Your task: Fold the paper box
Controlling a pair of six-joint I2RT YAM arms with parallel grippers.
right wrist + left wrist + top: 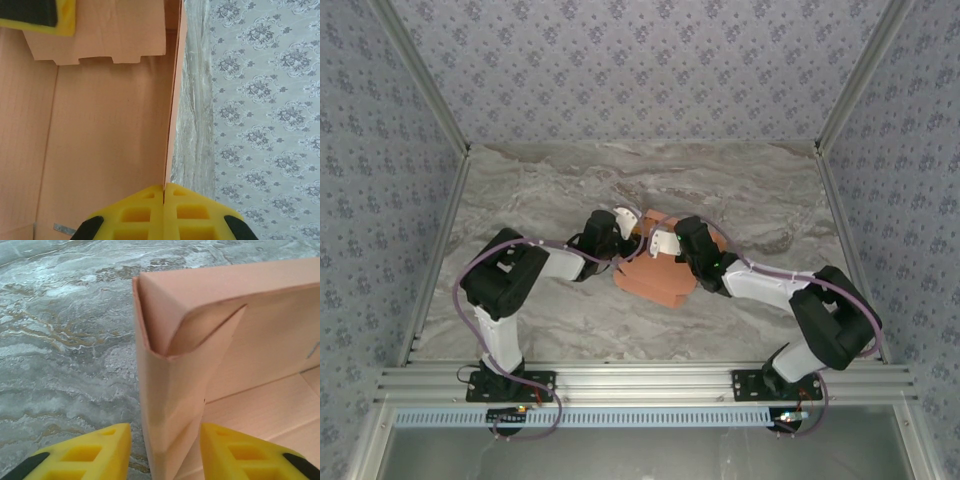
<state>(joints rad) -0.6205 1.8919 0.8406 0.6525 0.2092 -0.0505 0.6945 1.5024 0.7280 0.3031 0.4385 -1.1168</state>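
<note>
box point(655, 272) on table point(550, 190) centre, between both arms. we find left hand point(165, 440) partly open, straddling its upright corner wall, gripping nothing; right hand point(164, 197) pinched shut on a side wall's edge.

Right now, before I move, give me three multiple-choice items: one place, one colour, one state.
1. Where is the box? A) middle of the table B) far left corner C) hanging off the front edge
2. What colour are the fingers? A) blue B) yellow C) white
3. What are the right fingers doing? A) spread wide over bare table B) gripping a cup C) shut on the box's wall edge
Answers: 1 A, the top view shows it mid-table; 2 B, both wrist views show them yellow; 3 C, they meet on the thin wall edge.
</note>
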